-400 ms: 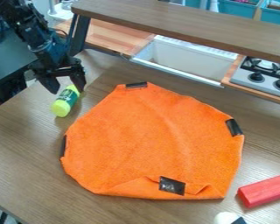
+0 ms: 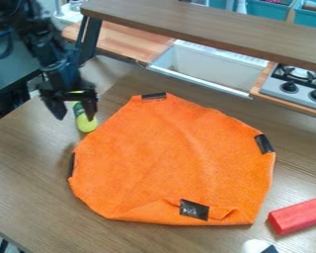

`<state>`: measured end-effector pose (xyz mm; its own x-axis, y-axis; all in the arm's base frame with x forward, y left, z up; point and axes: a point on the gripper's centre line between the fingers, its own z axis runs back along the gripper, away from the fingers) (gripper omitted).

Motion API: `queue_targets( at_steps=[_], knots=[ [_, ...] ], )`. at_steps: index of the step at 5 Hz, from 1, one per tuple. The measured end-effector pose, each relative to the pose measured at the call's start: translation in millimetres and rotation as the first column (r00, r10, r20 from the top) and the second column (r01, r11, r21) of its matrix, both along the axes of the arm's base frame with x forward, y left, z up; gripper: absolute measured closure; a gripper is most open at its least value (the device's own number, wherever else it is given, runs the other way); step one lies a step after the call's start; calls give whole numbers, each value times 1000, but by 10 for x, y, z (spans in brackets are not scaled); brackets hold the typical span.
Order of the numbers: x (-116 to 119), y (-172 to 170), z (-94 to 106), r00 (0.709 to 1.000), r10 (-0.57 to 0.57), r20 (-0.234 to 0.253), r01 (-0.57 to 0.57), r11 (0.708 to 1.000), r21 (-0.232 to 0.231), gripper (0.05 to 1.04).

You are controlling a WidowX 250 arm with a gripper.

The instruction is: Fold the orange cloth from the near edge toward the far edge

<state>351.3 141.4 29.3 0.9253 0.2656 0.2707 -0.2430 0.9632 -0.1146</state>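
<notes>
The black gripper (image 2: 74, 114) hangs over the left side of the table with its two fingers apart. A yellow-green bottle (image 2: 87, 124) with a dark label lies at its right finger, which covers part of it; whether they touch I cannot tell. The bottle's rounded end points toward the front of the table, close to the upper left edge of an orange cloth (image 2: 174, 158). That cloth lies spread over the middle of the table, with black patches at its edges and a fold along its front.
A red block (image 2: 299, 215) lies at the right front, with a white and dark object (image 2: 256, 246) near the bottom edge. Behind the cloth are a white sink (image 2: 207, 69), a stove (image 2: 296, 84) and a raised wooden shelf (image 2: 213, 27).
The gripper has come lower in the view. The bottle's rounded end has shifted right, toward the cloth, and the bottle has turned. The cloth and red block have stayed put.
</notes>
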Motion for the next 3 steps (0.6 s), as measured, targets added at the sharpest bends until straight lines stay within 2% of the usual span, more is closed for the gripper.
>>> queue_targets(
  at_steps=[1, 2, 3],
  knots=[
    [49, -344, 180, 987, -160, 9, 159, 986, 55, 83],
    [-11, -446, 257, 976, -217, 14, 215, 973, 87, 83],
    [17, -753, 267, 925, -379, -1, 378, 922, 83, 83]
  ],
)
